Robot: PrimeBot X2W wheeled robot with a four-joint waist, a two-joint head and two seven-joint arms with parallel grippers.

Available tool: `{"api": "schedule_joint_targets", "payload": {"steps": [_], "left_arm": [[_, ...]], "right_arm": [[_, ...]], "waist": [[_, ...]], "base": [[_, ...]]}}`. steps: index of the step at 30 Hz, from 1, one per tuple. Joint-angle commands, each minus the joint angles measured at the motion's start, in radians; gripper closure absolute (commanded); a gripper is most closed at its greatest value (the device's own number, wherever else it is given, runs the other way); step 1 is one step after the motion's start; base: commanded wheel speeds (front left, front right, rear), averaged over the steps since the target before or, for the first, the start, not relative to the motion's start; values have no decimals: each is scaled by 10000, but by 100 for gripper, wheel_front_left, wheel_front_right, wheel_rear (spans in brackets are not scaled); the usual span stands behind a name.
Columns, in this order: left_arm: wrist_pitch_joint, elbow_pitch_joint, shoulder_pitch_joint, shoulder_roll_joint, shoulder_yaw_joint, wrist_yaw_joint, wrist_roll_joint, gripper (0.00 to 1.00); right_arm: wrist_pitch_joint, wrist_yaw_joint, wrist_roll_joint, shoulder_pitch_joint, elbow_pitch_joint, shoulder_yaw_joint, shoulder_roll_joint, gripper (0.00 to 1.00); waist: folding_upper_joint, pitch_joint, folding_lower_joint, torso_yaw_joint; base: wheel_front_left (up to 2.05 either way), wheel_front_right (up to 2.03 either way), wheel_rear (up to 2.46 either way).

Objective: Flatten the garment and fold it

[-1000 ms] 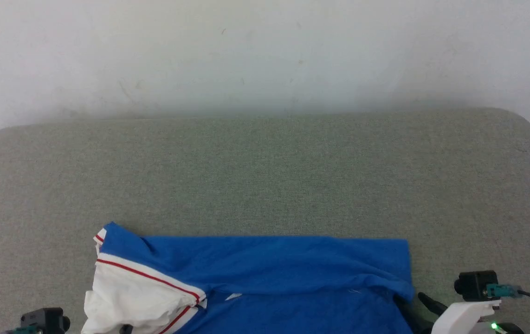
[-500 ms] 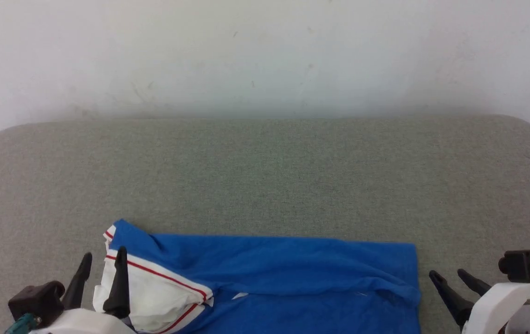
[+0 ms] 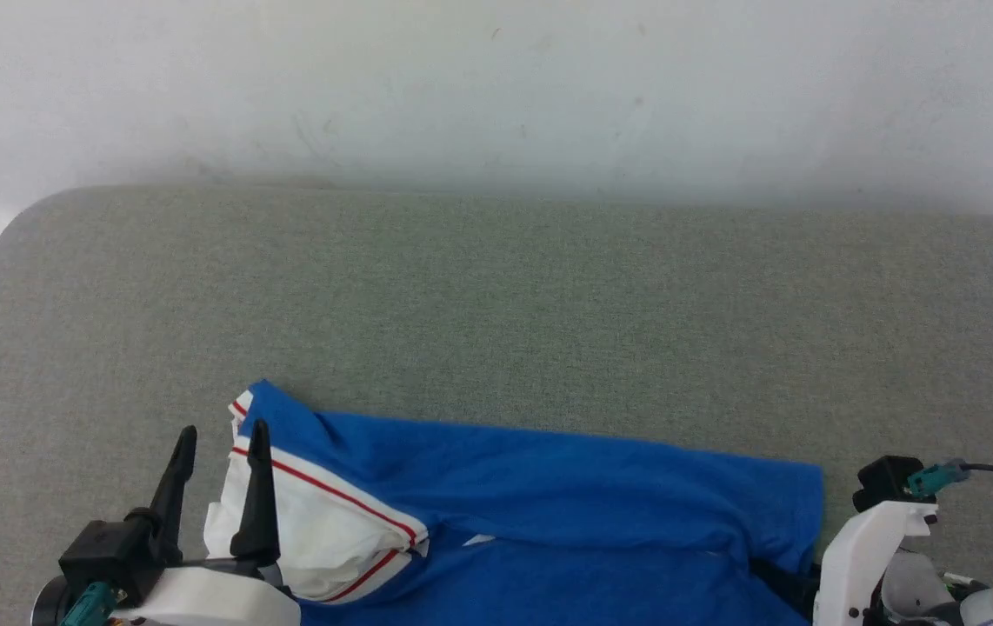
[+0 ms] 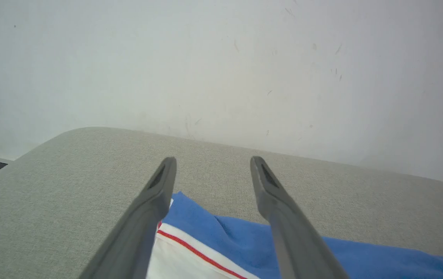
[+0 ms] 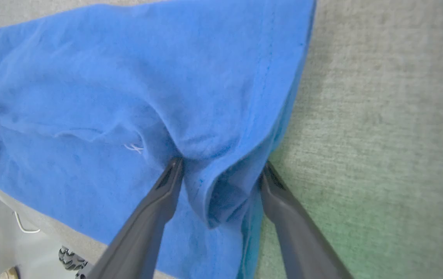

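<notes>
- The garment (image 3: pixel 566 504) is lying along the near edge of the grey table (image 3: pixel 496 287), its blue body rumpled and stretching from left to right.
- Its white sleeve (image 3: pixel 323 539) is bunching up at the left end. Red-and-white trim (image 3: pixel 336 497) is running across the sleeve, and a blue corner is peaking just beyond it.
- The left gripper (image 3: pixel 223 428) is sitting at that sleeve end with its fingers spread wide, pointing toward the pale wall (image 3: pixel 496 87) and gripping nothing.
- In the left wrist view, the blue peak and the trim are showing low between those fingers. Neither finger is touching the cloth.
- The right gripper (image 5: pixel 222 164) is working at the garment's right end, its fingers standing well apart.
- A raised fold of blue cloth is sitting between those fingers, but they are not pinching it.
- One fingertip is pressing into a crease in the blue. The other is lying along the side hem (image 5: pixel 283 97), with bare table just beside it.
- In the head view, that gripper's white body is showing at the lower right, its dark fingers reaching in at the cloth's corner.
</notes>
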Motion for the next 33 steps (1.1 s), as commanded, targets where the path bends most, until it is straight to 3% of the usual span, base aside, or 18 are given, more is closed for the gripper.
{"api": "schedule_joint_targets", "payload": {"steps": [1, 4, 5, 6, 7, 15, 20, 30, 33], "left_arm": [[-44, -56, -127, -81, 44, -74, 145, 0], [-45, -149, -90, -145, 78, -111, 313, 0], [-45, -155, -76, -147, 82, -112, 354, 0], [-45, -157, -69, -138, 71, -125, 383, 0], [-46, -145, -58, -120, 63, -116, 411, 0], [40, -211, 81, 57, 159, 34, 455, 0], [156, -368, 194, 169, 209, 207, 519, 0], [223, -488, 425, 178, 290, 454, 466, 0], [237, -508, 459, 203, 287, 509, 493, 0]], "right_arm": [[453, -6, 229, 19, 483, 212, 156, 0], [1188, -6, 461, 52, 1007, 536, 169, 0], [1353, -6, 555, 46, 1109, 594, 201, 16], [1479, -6, 593, 27, 1163, 678, 202, 67], [1569, -6, 648, 3, 1197, 726, 217, 99], [1132, -6, 685, -450, 488, 912, -145, 100], [920, -6, 661, -276, -274, 505, -642, 100], [1363, -6, 56, 678, -664, -2546, -1248, 100], [1669, -6, -56, 824, -952, -3614, -957, 100]], "waist": [[-2, 84, 0, 123], [-2, 79, 0, 167], [-2, 73, 0, 169], [-2, 67, 0, 166], [-2, 55, 0, 155], [-2, -140, 0, -49], [-2, -190, 0, -197], [-2, -166, 0, -444], [-2, -183, 0, -457]], "base": [[0, 0, 0], [0, 0, 0], [0, 0, 0], [0, 0, 0], [0, 0, 0], [0, 0, 0], [0, 0, 0], [0, 0, 0], [0, 0, 0]]}}
